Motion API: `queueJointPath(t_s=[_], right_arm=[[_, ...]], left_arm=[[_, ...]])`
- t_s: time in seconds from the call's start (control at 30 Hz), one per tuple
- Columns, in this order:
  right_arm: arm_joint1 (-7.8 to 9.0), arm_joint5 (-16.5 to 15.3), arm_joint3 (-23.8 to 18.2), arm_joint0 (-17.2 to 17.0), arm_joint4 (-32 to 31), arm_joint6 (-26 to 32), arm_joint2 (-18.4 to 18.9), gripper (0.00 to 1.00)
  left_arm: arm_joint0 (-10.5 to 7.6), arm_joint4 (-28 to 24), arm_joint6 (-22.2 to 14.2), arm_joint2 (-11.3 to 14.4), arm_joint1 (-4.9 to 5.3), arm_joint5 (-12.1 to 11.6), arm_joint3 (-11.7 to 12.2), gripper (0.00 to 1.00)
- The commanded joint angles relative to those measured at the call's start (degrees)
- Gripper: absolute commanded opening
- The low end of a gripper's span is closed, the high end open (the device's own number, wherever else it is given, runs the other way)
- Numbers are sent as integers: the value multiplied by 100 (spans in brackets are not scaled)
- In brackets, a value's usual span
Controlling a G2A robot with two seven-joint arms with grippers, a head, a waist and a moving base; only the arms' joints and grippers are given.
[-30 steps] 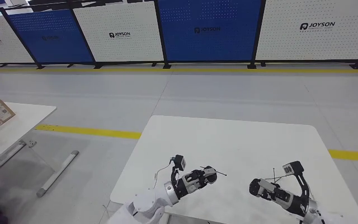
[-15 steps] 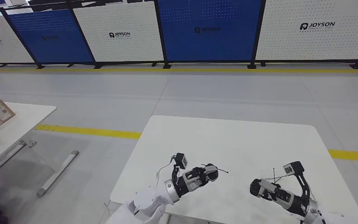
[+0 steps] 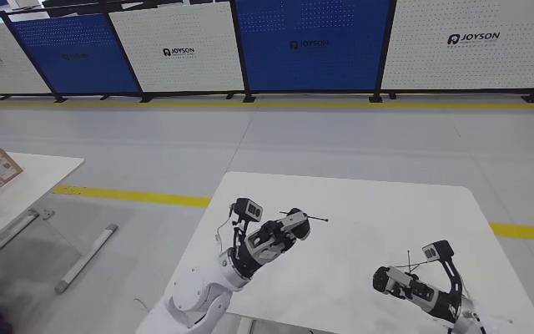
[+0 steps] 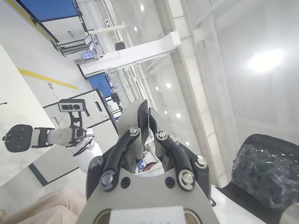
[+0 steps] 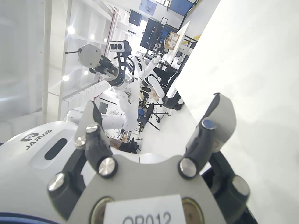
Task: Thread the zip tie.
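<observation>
A thin black zip tie sticks out sideways from my left gripper, which is shut on it above the left half of the white table. In the left wrist view the tie runs as a fine line between the closed fingers of the left gripper. My right gripper hangs low near the table's front right and stands open with nothing in it. From the right wrist view, the left gripper is seen farther off, with the tie poking out of it.
The table's front edge lies close under both arms. A second white table stands off to the left across a gap of floor. Blue and white panels line the back of the room.
My left arm has lifted, carrying the zip tie with it. The right arm has kept still.
</observation>
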Motion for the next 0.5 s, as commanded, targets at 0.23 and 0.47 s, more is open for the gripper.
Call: queueJointPath(t_s=[0.23, 0.47], right_arm=[[0, 0, 0, 0, 0, 0, 0, 100], [0, 0, 0, 0, 0, 0, 0, 100]], left_arm=[[-61, -331, -6, 62, -28, -197, -10, 0], [-37, -949, -91, -159, -116, -689, -101, 0]])
